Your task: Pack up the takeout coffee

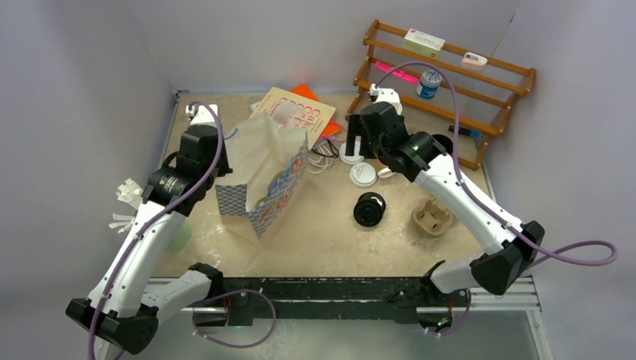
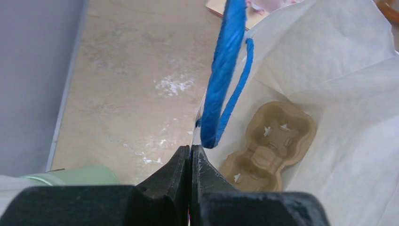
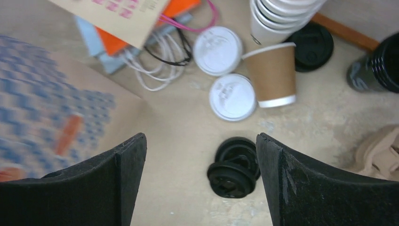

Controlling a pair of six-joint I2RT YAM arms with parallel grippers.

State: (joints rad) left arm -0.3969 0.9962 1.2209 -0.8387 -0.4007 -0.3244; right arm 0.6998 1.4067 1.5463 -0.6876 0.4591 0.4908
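The black cup with a black lid (image 1: 369,209) lies on its side on the table and shows in the right wrist view (image 3: 234,167) just inside my right finger. Two white lids (image 1: 363,175) (image 3: 233,96) (image 3: 218,44) face up behind it; I cannot tell what is under them. A brown lidless cup (image 3: 272,73) lies beside them. My right gripper (image 1: 358,146) (image 3: 200,136) is open and empty above these. My left gripper (image 1: 222,146) (image 2: 191,149) is shut on the rim of the blue-checkered paper bag (image 1: 262,176) by its blue handle (image 2: 221,80). A cardboard carrier (image 2: 270,141) lies inside the bag.
A second brown carrier (image 1: 433,217) sits right of the black cup. A stack of white cups (image 3: 277,19), a loose black lid (image 3: 310,44) and black cups (image 3: 376,70) stand at the back. Papers and cords (image 1: 300,112) lie behind the bag. A wooden rack (image 1: 450,82) fills the back right.
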